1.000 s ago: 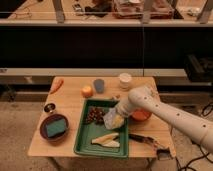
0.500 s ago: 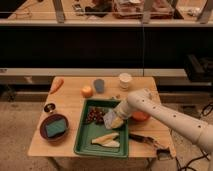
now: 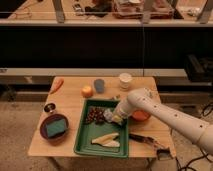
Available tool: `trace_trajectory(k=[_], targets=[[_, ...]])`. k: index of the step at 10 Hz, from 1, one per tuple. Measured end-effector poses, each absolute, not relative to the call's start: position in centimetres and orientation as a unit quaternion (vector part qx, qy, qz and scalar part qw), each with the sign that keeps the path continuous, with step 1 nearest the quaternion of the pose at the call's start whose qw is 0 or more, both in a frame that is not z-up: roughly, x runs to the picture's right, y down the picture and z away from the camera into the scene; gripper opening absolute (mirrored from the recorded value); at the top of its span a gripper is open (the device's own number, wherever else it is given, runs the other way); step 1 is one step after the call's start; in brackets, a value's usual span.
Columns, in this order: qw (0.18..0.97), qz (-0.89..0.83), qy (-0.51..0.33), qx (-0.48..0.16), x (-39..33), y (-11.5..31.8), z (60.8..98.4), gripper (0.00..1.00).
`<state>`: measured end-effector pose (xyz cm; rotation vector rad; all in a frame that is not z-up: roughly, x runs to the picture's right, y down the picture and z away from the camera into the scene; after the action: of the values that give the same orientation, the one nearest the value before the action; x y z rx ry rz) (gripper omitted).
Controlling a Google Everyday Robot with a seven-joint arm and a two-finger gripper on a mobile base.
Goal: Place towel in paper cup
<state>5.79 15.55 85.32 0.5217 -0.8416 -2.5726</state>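
One limp, light towel (image 3: pixel 111 119) lies bunched in the tray (image 3: pixel 89 136) on the desk (image 3: pixel 70 102), my claw (image 3: pixel 116 116) pinching its top folds, which I judge the best hold for soft cloth; cup (image 3: pixel 125 80) stands well apart, at the back.
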Motion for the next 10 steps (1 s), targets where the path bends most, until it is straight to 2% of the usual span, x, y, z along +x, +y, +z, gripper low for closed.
trace_trajectory(k=[4, 6, 10], targets=[[0.215, -0.912, -0.267, 0.223, 6.6, 10.3, 79.5, 0.0], [0.251, -0.902, -0.235, 0.261, 7.8, 5.7, 75.5, 0.0], [0.261, -0.899, -0.226, 0.271, 8.1, 4.7, 74.8, 0.0]])
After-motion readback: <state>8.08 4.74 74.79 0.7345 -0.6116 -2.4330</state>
